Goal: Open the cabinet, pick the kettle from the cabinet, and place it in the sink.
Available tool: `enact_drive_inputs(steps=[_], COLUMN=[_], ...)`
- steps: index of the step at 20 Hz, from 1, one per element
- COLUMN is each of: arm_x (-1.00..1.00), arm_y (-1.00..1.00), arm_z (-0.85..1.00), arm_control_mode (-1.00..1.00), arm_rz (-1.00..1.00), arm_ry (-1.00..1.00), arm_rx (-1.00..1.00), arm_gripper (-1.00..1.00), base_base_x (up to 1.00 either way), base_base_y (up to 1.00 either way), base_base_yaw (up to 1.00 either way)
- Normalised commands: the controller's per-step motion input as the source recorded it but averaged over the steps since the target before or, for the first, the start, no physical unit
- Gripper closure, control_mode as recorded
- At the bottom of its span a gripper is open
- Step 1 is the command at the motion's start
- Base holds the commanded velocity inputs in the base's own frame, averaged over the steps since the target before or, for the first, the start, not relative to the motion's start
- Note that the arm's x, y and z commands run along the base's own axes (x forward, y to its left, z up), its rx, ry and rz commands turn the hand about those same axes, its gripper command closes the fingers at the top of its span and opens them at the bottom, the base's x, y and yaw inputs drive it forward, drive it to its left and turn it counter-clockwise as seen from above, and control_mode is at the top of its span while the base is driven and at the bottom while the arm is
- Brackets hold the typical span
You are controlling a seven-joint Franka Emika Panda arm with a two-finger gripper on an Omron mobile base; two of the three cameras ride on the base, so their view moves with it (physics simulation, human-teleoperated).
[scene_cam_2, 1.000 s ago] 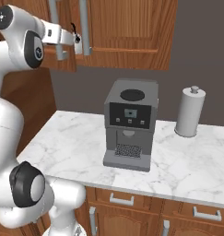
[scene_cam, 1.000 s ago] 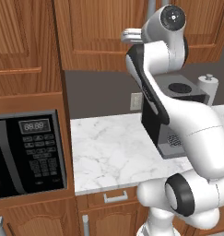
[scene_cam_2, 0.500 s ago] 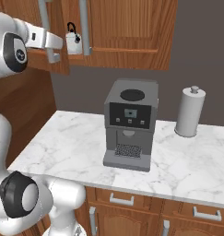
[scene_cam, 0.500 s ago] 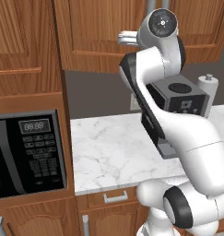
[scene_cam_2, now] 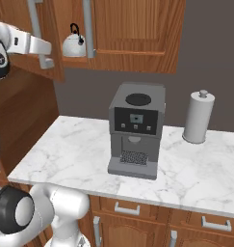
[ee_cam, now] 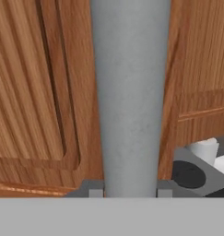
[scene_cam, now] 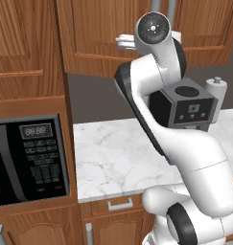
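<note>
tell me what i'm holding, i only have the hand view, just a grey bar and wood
Observer: That bar is the left door's handle on the cabinet; the gripper is closed around it.
Operator: is the door open at all
Observer: Yes. In the right base view the left door is swung out toward the arm, and there is a gap between the two doors.
Operator: can you see the kettle yet
Observer: Yes, the kettle shows through that gap, sitting upright on the cabinet floor just left of the right door's handle.
</note>
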Motion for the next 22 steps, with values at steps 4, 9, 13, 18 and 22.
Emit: enact_drive_inputs(steps=[4,9,13,18,22], arm_x=[-0.28,-0.23,-0.23,-0.23,-0.19], arm_y=[0.46,0.49,0.49,0.50,0.51], arm_z=[0.01,0.01,0.00,0.00,0.00], arm_control_mode=[-1.00,-1.00,-1.00,-1.00,-1.00], arm_rz=[-0.08,-0.07,-0.07,-0.07,-0.07], arm_ry=[0.00,0.00,0.00,0.00,0.00], arm_rx=[0.00,-0.01,-0.03,-0.03,-0.03], arm_gripper=[1.00,1.00,1.00,1.00,1.00], base_base_x=[0.00,0.00,0.00,0.00,0.00], base_base_y=[0.00,0.00,0.00,0.00,0.00], base_base_yaw=[0.00,0.00,0.00,0.00,0.00])
